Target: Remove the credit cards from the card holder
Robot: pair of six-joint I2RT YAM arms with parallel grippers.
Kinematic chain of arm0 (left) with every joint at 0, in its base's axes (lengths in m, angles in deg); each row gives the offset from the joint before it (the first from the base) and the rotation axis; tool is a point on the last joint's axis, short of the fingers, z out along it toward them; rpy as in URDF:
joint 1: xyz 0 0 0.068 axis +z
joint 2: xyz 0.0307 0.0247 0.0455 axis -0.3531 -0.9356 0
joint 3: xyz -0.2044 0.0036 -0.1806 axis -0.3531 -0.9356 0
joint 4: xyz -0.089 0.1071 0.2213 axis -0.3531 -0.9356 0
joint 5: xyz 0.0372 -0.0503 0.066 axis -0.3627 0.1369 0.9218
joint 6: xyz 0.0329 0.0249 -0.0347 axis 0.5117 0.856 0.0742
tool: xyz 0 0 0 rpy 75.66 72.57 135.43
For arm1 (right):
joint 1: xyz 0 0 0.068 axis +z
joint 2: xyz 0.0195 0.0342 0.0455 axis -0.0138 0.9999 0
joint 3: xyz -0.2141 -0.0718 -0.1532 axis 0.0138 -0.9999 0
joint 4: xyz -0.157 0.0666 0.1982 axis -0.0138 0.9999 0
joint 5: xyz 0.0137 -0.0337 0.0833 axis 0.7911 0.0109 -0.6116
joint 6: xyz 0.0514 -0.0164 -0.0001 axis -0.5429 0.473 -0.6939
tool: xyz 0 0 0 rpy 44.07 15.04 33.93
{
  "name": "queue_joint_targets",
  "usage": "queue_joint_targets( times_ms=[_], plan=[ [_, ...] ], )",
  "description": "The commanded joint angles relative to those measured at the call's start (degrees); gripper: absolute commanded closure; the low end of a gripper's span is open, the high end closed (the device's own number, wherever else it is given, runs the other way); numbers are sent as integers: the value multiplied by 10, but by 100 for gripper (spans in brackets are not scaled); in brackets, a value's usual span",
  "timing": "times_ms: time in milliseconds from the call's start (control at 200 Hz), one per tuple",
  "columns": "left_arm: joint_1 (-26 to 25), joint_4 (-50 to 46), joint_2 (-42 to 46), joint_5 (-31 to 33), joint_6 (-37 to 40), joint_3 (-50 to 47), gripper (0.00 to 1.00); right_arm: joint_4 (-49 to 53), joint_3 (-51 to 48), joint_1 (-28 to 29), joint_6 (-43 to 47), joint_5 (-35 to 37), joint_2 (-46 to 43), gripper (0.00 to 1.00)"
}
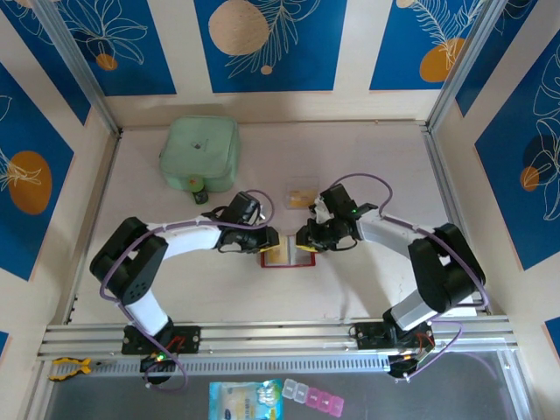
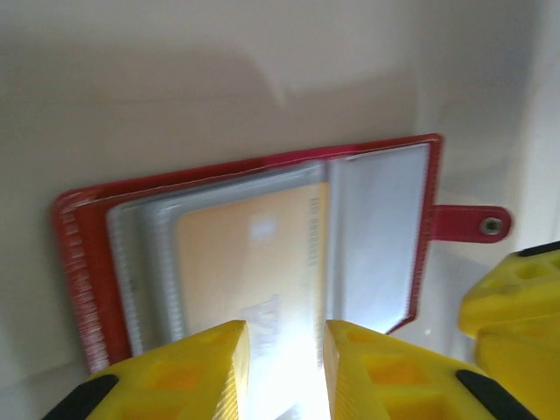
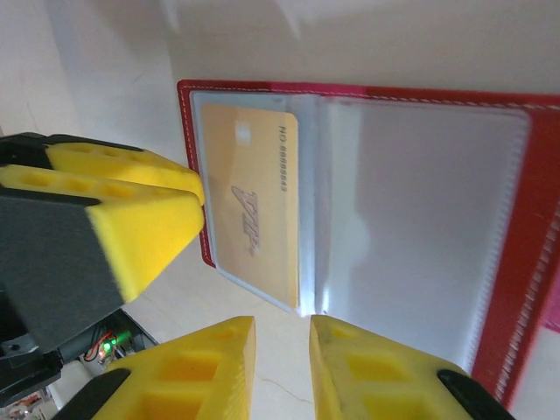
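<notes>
Left hand and right hand, fingers narrowly apart, flank the open card holder (gold credit card pocketed inside).

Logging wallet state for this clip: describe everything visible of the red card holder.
The red card holder lies open, flat on the table: red leather-like cover with pale stitching, clear plastic sleeves, a snap tab on one side. A gold card sits in one sleeve; the next looks empty. The left gripper and right gripper flank the sleeves from opposite sides; contact is unclear.
</notes>
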Motion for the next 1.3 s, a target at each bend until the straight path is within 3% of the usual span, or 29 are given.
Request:
queue_joint_targets(
  times_ms=[0, 845, 1295],
  plan=[
    [11, -26, 12, 12, 28, -10, 72, -1, 25, 15, -9, 2, 23, 77],
    [16, -53, -19, 13, 41, -17, 83, -32, 71, 38, -5, -21, 124, 79],
    [18, -56, -24, 14, 43, -17, 84, -10, 70, 38, 10, 12, 137, 82]
  ],
)
